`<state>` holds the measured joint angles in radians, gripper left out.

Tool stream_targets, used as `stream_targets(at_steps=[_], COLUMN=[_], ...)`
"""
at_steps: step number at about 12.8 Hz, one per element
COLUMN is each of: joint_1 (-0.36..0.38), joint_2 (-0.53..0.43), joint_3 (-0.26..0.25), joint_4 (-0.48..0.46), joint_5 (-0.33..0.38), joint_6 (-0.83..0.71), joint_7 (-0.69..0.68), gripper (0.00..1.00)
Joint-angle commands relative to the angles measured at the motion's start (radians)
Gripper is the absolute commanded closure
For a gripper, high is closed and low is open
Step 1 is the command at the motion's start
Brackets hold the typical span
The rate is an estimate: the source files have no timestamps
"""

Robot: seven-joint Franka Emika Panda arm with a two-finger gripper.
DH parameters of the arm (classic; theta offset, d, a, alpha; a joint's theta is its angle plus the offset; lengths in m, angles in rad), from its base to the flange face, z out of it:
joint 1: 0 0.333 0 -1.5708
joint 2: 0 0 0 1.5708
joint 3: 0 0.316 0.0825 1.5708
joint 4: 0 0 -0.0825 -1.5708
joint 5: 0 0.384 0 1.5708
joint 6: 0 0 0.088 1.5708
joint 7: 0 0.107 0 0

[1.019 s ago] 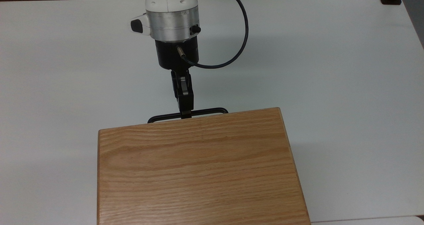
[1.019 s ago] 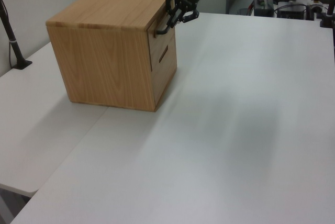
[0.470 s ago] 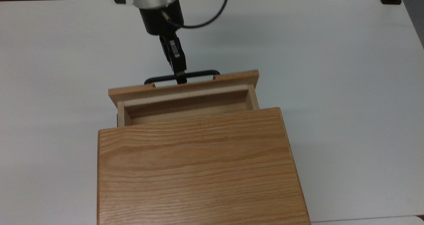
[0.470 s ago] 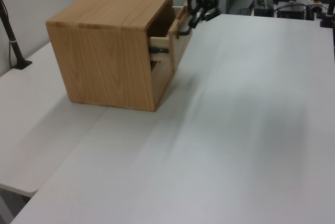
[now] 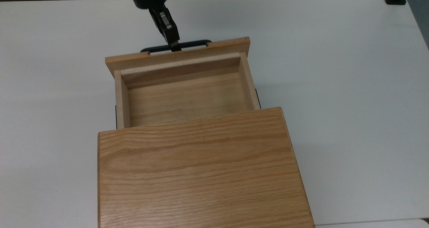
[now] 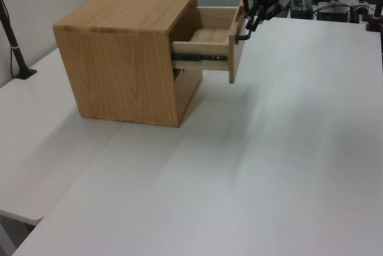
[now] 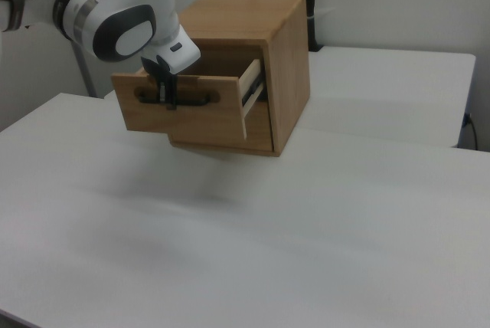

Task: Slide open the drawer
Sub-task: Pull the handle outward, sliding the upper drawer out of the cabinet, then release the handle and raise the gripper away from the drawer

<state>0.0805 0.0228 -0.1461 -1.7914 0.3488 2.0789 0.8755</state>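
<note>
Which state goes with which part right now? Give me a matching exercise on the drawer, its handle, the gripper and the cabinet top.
Things:
1. drawer
2. black bar handle
3. gripper
4. cabinet top panel

States:
A. clamped by the fingers near its middle
B. bare oak grain, nothing on it
C. pulled out, inside empty
D. shut on the handle

Pairs: 1-C, 2-A, 3-D, 4-B

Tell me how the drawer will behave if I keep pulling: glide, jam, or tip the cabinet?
The drawer probably glides: a metal runner shows on its side. The gripper holds the handle near its middle, so jamming seems unlikely. The cabinet looks heavy enough not to tip.
</note>
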Motion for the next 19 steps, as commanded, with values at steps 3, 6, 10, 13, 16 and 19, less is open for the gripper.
stream_targets(at_steps=[3, 6, 10, 13, 16, 19], joint_1=[0.012, 0.007, 0.004, 0.018, 0.016, 0.01], joint_2=[-0.133, -0.142, -0.149, -0.136, -0.087, -0.051], joint_3=[-0.033, -0.036, -0.032, 0.034, 0.097, 0.082], joint_4=[-0.064, -0.066, 0.018, 0.128, 0.243, 0.268], joint_5=[0.038, 0.035, -0.011, -0.263, -0.419, -0.419], joint_6=[-0.167, -0.255, -0.341, -0.527, -0.635, -0.629], joint_7=[-0.225, -0.246, -0.398, -0.788, -0.921, -0.953], gripper=[0.95, 0.0, 0.0, 0.0, 0.0, 0.0])
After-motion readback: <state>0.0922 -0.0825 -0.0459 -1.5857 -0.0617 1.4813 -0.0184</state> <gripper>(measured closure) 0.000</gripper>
